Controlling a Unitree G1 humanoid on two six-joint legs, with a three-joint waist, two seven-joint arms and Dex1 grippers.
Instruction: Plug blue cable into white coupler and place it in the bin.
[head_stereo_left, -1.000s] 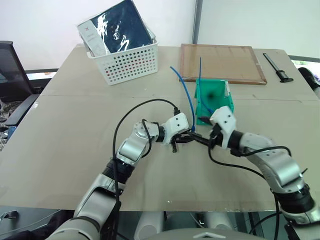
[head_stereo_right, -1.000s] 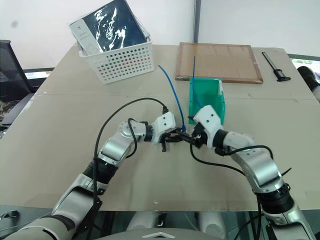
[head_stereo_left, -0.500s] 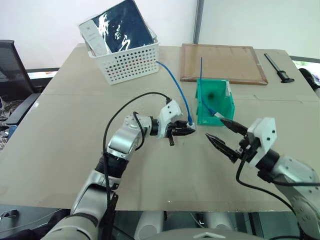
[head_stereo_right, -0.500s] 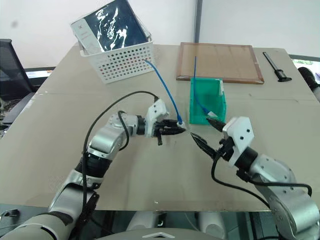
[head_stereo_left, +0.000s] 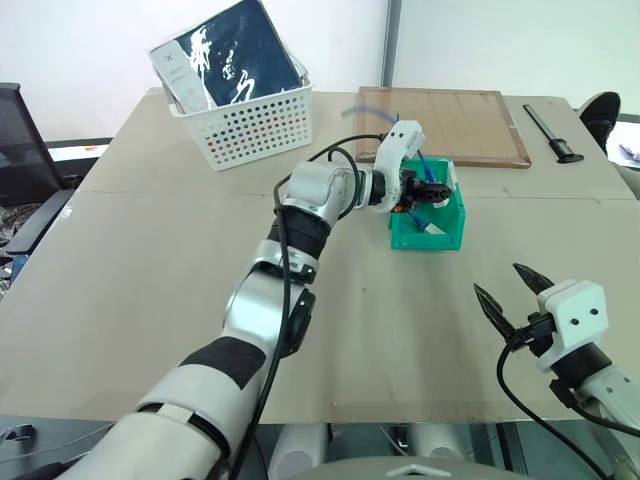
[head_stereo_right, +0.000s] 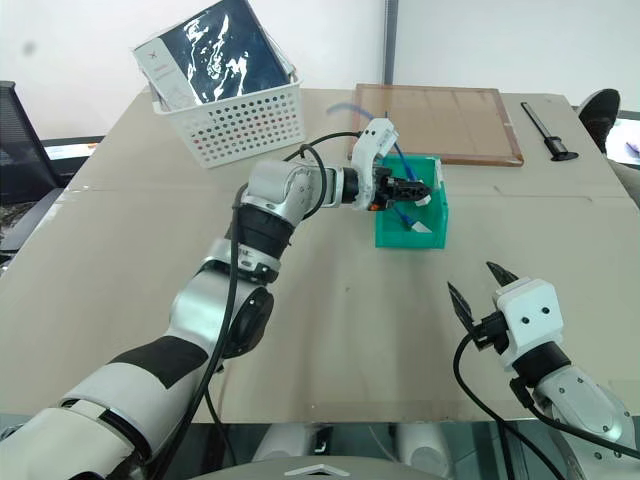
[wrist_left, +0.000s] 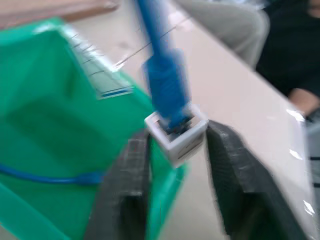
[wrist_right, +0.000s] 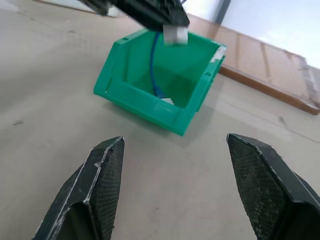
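Note:
The white coupler (wrist_left: 180, 137) sits between the fingertips of my left gripper (head_stereo_left: 437, 190), with the blue cable (wrist_left: 162, 75) plugged into its socket and rising out of it. That gripper is opening to let go of the coupler and hangs just over the open top of the green bin (head_stereo_left: 425, 243). Inside the bin lies another blue cable (wrist_right: 155, 65) with a white piece at its end. My right gripper (head_stereo_left: 500, 280) stands open and holds nothing, well short of the bin near the table's front right.
A white perforated basket (head_stereo_left: 255, 125) with a dark packet stands at the back left. A wooden board (head_stereo_left: 445, 125) lies right behind the bin, with a black tool (head_stereo_left: 553, 135) to its right. A person in dark clothes (wrist_left: 290, 55) sits off the right side.
My left arm has lifted the coupler and cable away from the table's middle to above the bin. My right gripper let go, drew back to the front right and stands open.

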